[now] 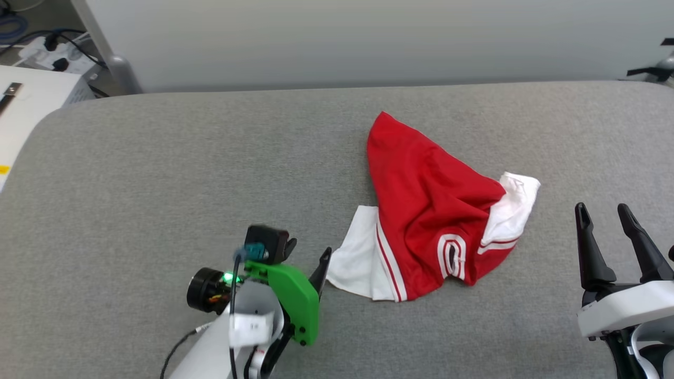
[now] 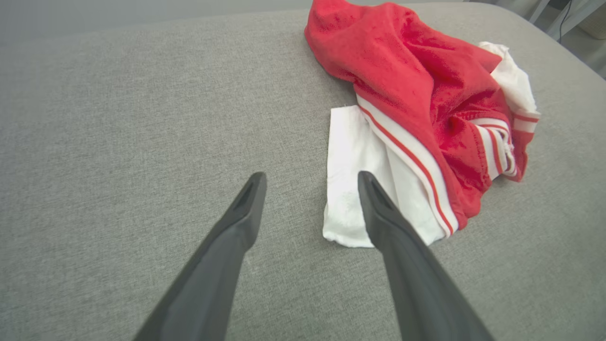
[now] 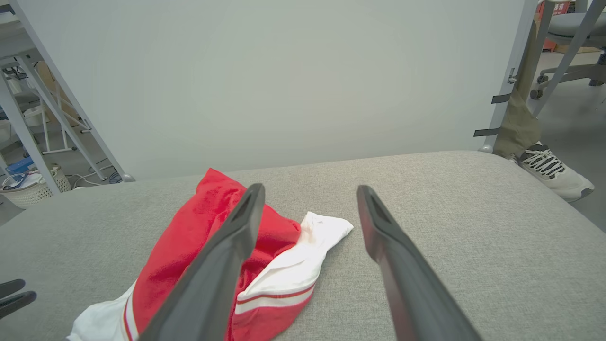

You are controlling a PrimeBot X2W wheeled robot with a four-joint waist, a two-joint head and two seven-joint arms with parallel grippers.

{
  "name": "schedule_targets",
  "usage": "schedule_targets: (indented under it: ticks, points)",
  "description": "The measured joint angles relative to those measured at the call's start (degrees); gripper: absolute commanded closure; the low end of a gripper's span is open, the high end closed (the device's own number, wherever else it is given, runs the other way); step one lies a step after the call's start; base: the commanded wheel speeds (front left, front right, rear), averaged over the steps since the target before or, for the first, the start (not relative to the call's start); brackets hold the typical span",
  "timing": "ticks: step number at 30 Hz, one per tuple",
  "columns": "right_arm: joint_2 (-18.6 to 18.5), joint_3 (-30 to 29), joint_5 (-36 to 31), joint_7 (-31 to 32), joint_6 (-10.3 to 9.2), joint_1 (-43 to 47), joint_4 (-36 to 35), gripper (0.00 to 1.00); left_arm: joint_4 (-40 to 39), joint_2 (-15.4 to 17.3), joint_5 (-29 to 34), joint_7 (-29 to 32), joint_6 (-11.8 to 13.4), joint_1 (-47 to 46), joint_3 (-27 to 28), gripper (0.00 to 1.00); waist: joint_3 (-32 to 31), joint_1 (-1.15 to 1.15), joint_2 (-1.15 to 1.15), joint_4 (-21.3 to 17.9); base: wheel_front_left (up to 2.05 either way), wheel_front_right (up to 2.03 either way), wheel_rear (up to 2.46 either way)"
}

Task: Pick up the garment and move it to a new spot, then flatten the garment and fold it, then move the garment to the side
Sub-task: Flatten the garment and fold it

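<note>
nothing readable really, white-outlined character on the garment (image 1: 421, 210) folded up and not made out, forearm sticker (image 1: 254, 326) too blurred

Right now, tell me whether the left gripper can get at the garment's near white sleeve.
Probably yes: the left gripper is open, and the garment's white sleeve lies right by its fingertips, nothing between.

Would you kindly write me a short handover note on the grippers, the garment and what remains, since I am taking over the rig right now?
The garment lies in a crumpled heap on the grey padded surface, right of centre.
The left gripper is open and empty, close beside the white sleeve; I cannot tell whether it touches.
The right gripper is open and empty, apart from the garment, on its right.
Done: nothing flattened or folded; whether it was already relocated cannot be told.
Left: pick up, flatten, fold, move aside.
</note>
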Motion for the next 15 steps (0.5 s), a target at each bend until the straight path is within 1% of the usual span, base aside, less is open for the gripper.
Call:
schedule_targets:
  ticks: [4,6,9,14,15]
  points:
    - [0.31,0.59,-0.04,0.22,0.0,-0.02,-0.32,0.0,-1.98,0.92,-1.08,12.89,1.72,-1.91,-0.89,0.0,1.42,0.0,0.0,-1.67,0.0,0.0,0.0]
    - [0.56,1.02,-0.07,0.22,0.0,-0.05,-0.3,0.0,-3.03,1.55,-1.05,16.08,2.47,-2.2,-1.42,0.0,2.14,0.0,0.0,-2.48,0.0,0.0,0.0]
    - [0.91,1.42,-0.46,0.14,0.0,-0.16,-0.09,0.0,-4.26,1.82,-1.08,19.72,3.47,-2.33,-2.05,0.0,3.75,0.0,0.0,-4.16,0.0,0.0,0.0]
    - [1.07,1.76,-0.47,0.04,0.0,-0.44,0.42,0.0,-2.85,2.42,-0.24,19.48,5.38,-2.34,-1.77,0.0,5.76,0.0,0.0,-5.91,0.0,0.0,0.0]
    - [1.07,1.78,-0.47,0.03,0.0,-0.49,0.48,0.0,-2.26,2.42,-0.29,19.41,5.45,-2.34,-1.72,0.0,6.07,0.0,0.0,-6.12,0.0,0.0,0.0]
